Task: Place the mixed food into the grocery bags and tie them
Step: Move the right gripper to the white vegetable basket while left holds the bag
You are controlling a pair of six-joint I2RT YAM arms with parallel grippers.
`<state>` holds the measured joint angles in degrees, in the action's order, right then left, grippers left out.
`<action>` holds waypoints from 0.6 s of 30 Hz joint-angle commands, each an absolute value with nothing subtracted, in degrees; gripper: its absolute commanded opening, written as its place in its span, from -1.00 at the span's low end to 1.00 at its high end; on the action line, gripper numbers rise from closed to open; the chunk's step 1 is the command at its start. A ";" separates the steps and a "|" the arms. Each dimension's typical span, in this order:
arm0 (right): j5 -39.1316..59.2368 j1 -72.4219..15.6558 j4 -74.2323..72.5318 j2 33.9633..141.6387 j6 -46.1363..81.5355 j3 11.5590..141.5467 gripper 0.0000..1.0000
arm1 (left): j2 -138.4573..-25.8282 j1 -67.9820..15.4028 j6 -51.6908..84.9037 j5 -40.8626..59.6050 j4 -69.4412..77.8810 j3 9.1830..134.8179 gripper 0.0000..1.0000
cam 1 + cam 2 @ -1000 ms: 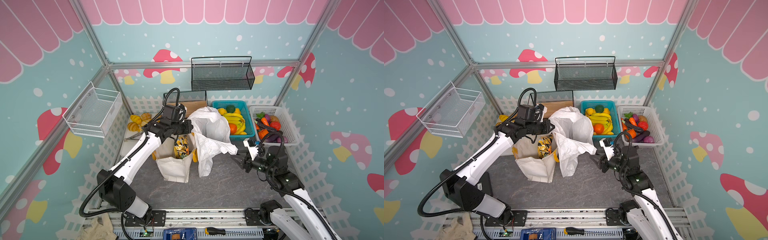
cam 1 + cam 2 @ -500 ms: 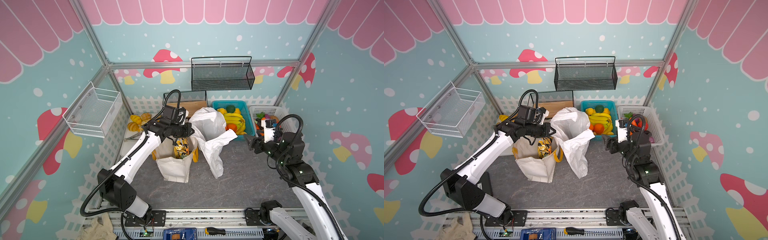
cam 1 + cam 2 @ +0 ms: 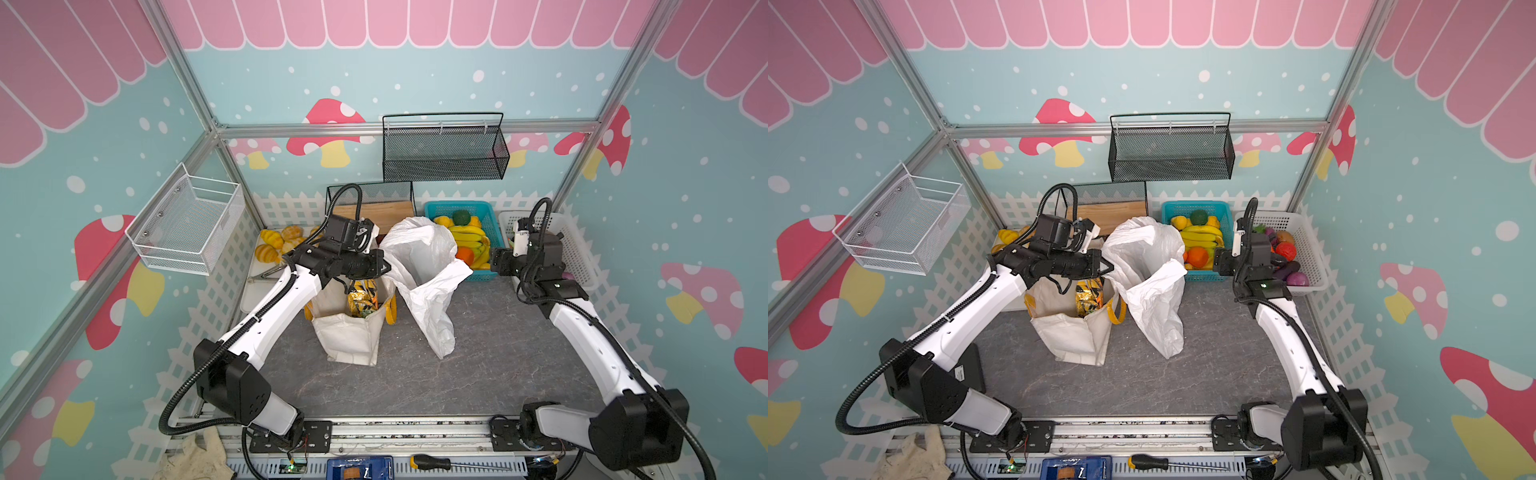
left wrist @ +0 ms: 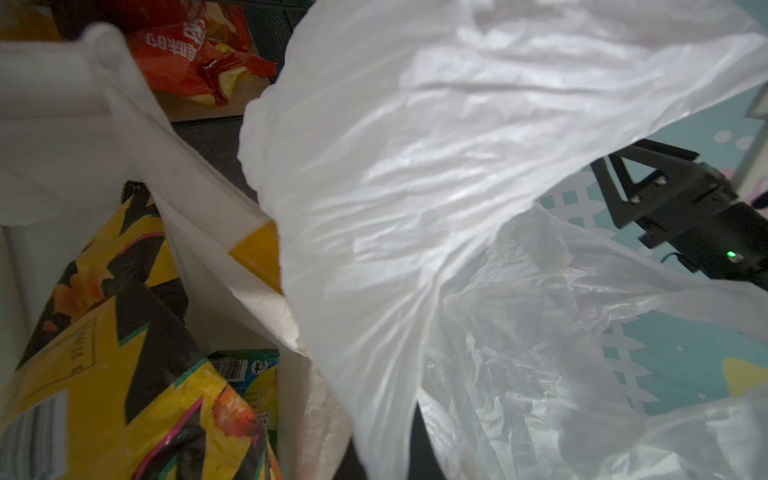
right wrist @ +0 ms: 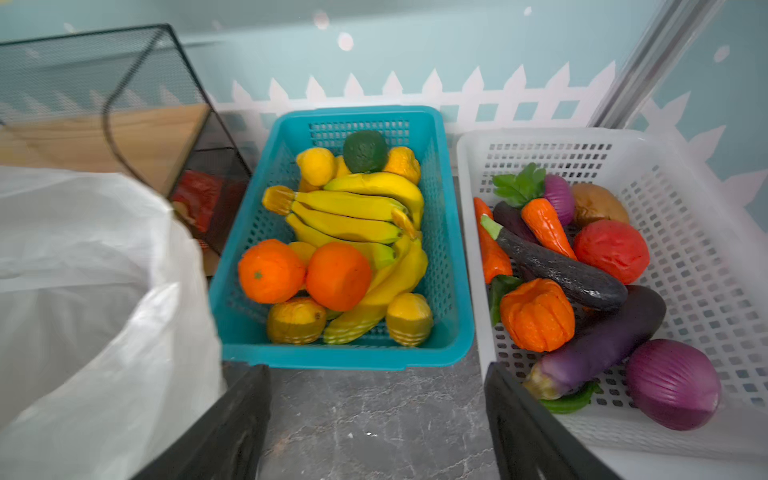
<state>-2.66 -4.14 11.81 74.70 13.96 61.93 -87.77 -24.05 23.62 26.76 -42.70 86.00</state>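
Observation:
The cream canvas tote [image 3: 353,332] stands mid-table with a gold-black snack packet [image 3: 362,296] inside; a green packet [image 4: 249,370] lies beside it. Right of the tote stands the white plastic bag [image 3: 428,286], mouth open. My left gripper [image 3: 385,268] reaches over the tote and is shut on the plastic bag's [image 4: 415,166] near rim. My right gripper [image 5: 376,370] is open and empty, hovering over bare table in front of the teal basket [image 5: 332,357]. An orange pumpkin [image 5: 536,313] and a purple eggplant [image 5: 602,340] lie in the white basket [image 5: 685,166].
The teal basket [image 3: 478,274] holds bananas and oranges. A black mesh box [image 3: 370,203] with a wooden board stands behind the bags, a red packet [image 4: 195,54] inside. Bread rolls [image 3: 274,245] lie back left. Wire baskets [image 3: 444,149] hang on the walls.
My right arm has swung from the plastic bag's right edge back to the baskets, jaws widening. The bag's right flap has dropped. The left arm has stayed put.

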 commanded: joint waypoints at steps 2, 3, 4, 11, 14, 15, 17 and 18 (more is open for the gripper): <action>-2.64 3.92 9.08 81.37 13.51 65.82 0.64 | -86.08 -23.78 23.74 30.39 -40.71 84.76 -1.00; -1.75 5.67 9.09 83.17 13.70 66.55 0.64 | -85.98 -23.73 23.80 30.59 -40.51 84.60 -1.00; -1.06 7.44 9.20 85.29 13.71 67.40 0.64 | -85.80 -23.73 23.83 30.67 -40.28 84.30 -1.00; -1.54 13.24 12.00 97.78 13.09 72.18 0.64 | -84.74 -23.76 24.65 31.18 -38.75 82.74 -1.00; -3.69 13.63 14.13 102.11 11.85 75.33 0.63 | -84.21 -23.79 25.17 31.55 -37.77 82.12 -1.00; -3.86 13.70 14.40 103.30 11.51 76.08 0.64 | -83.99 -23.76 25.30 31.59 -37.54 81.92 -1.00; -3.88 13.91 15.51 106.17 10.77 78.06 0.64 | -83.77 -23.74 25.32 31.51 -37.21 81.61 -1.00; -3.79 14.00 15.88 107.22 10.58 78.79 0.64 | -83.67 -23.77 25.31 31.39 -37.13 81.56 -1.00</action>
<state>-3.01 13.52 13.39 105.14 12.49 76.01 -85.38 -24.05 25.02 30.46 -38.70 82.37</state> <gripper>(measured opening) 0.819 0.047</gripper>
